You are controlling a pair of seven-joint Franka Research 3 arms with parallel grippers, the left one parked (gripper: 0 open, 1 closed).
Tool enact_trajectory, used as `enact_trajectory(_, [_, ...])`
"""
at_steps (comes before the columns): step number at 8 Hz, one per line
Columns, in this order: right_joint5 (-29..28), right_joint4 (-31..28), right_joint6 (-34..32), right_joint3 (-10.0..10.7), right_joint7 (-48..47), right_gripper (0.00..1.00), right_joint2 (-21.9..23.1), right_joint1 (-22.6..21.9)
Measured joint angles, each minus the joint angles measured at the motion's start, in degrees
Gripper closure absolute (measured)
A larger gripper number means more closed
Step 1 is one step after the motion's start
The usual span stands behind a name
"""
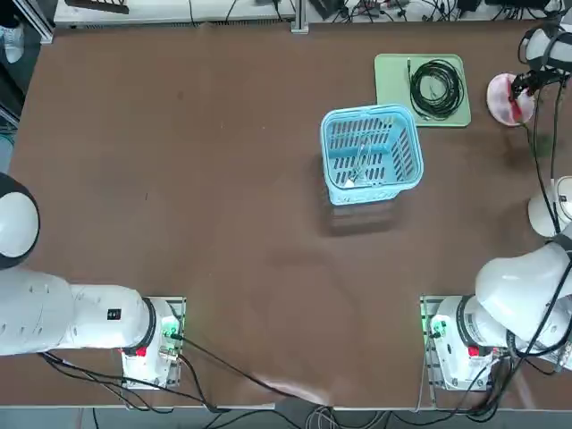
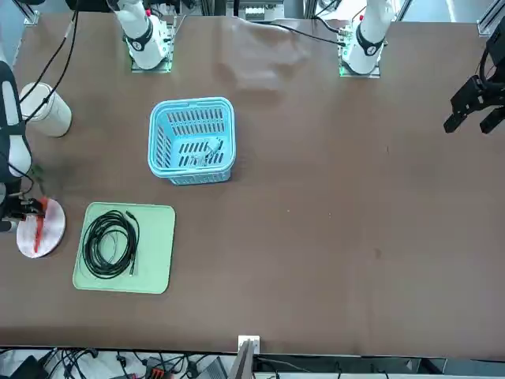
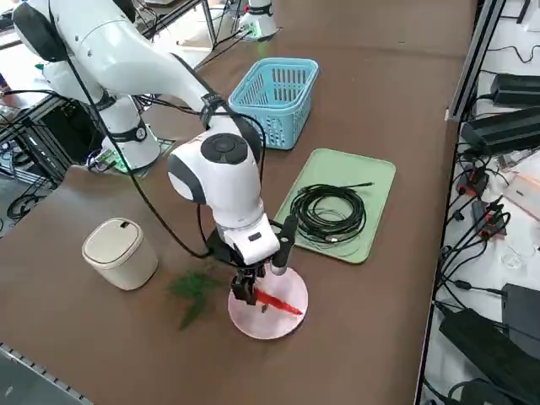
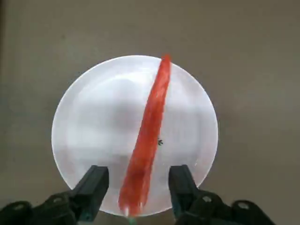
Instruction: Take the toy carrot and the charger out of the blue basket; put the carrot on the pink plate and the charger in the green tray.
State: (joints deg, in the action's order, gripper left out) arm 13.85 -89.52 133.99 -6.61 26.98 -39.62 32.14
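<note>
The toy carrot [image 4: 150, 136] lies flat across the pink plate [image 4: 93, 122], its red-orange body [image 3: 276, 303] diagonal. Its leafy green top [image 3: 194, 288] spreads on the table beside the plate [image 3: 291, 325]. My right gripper [image 4: 137, 185] hovers low over the plate's edge, open, one finger on each side of the carrot's thick end with a gap on both sides. In the middle of the table stands the blue basket [image 1: 366, 113], and the white charger [image 1: 353, 180] and its thin cord lie on the slatted floor. The green tray [image 1: 393, 71] lies between basket and plate.
A coiled black cable [image 1: 436, 88] fills most of the green tray [image 3: 375, 173]. A small white lidded bin [image 3: 118, 249] stands on the robot's side of the plate, close to my right arm. The table edge runs well beyond the plate [image 2: 51, 237].
</note>
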Motion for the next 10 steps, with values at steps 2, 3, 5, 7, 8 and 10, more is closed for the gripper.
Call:
enact_trajectory(2, [0.0, 0.0, 0.0, 0.0, 0.0, 0.15, 0.0, 0.0])
enact_trajectory(3, [0.0, 0.1, 0.1, -0.1, 0.0, 0.14, 0.0, 0.0])
enact_trajectory(5, [0.0, 1.6, 0.0, -0.5, 0.1, 0.11, 0.1, 0.0])
enact_trajectory(7, [-0.1, 3.6, -4.9, -2.2, 0.1, 0.09, 2.1, -0.1])
enact_trajectory(8, [-0.1, 4.1, -9.0, -3.4, 0.1, 0.04, 4.4, -0.2])
enact_trajectory(10, [-0.4, 4.6, -20.4, -7.1, -3.8, 0.0, 10.3, -0.5])
